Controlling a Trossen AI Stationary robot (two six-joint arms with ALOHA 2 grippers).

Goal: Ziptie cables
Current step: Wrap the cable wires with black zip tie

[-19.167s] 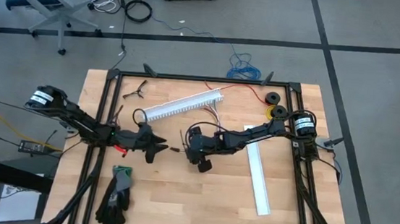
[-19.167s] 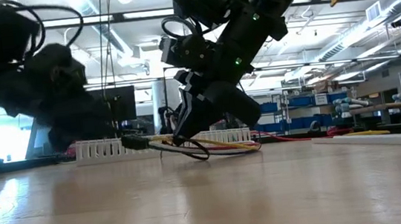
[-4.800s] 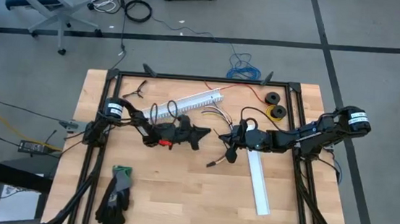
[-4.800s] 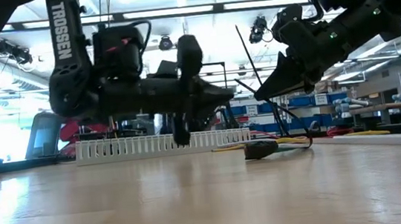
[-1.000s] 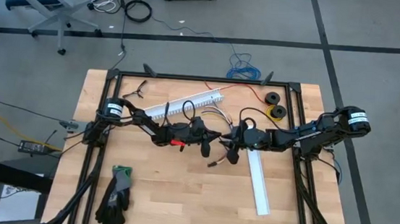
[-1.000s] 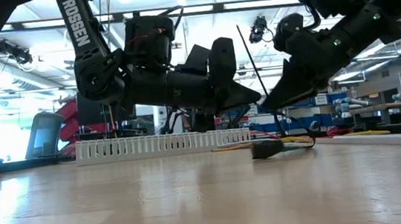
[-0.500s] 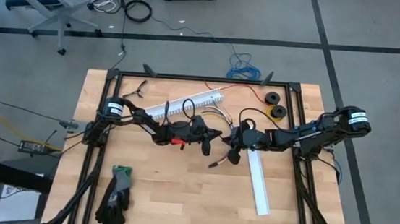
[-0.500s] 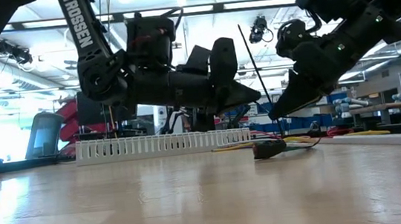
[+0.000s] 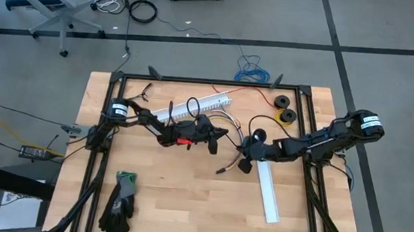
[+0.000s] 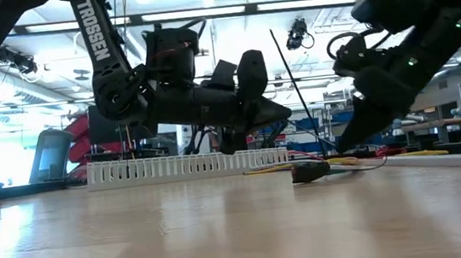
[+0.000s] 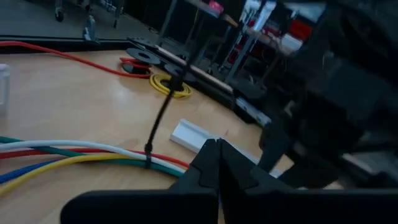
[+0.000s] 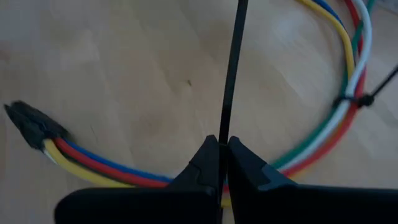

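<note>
The cables (image 12: 323,134) lie in a curve on the table: yellow, blue, red, green and white wires ending at a small dark connector (image 12: 28,124) (image 9: 219,171). A black zip tie (image 11: 149,152) is cinched around them, its tail sticking up. My right gripper (image 12: 222,144) (image 9: 244,164) slants down over the bundle, shut on a thin black zip-tie strap (image 12: 233,68). My left gripper (image 11: 217,149) (image 9: 225,137) hovers level just left of it, shut on the end of the strap. My right gripper pinches the black strap (image 12: 225,132) between its two fingers. The fingers slant down at it from the table's right side. The strap runs straight on past them, over the cables, and out of the wrist view. Which part of its length they hold does not show.
A white slotted channel (image 9: 193,107) lies behind the left arm, and a second white piece (image 9: 268,189) lies near the right arm. Black rolls (image 9: 283,108), a yellow coil (image 11: 171,84) and a red wire (image 11: 62,53) sit at the far right. Gloves (image 9: 121,199) lie near the front left.
My right gripper has turned and moved toward the table's right side, ending low beside the connector. My left gripper has swung slightly toward the far edge. The cables have shifted to the right.
</note>
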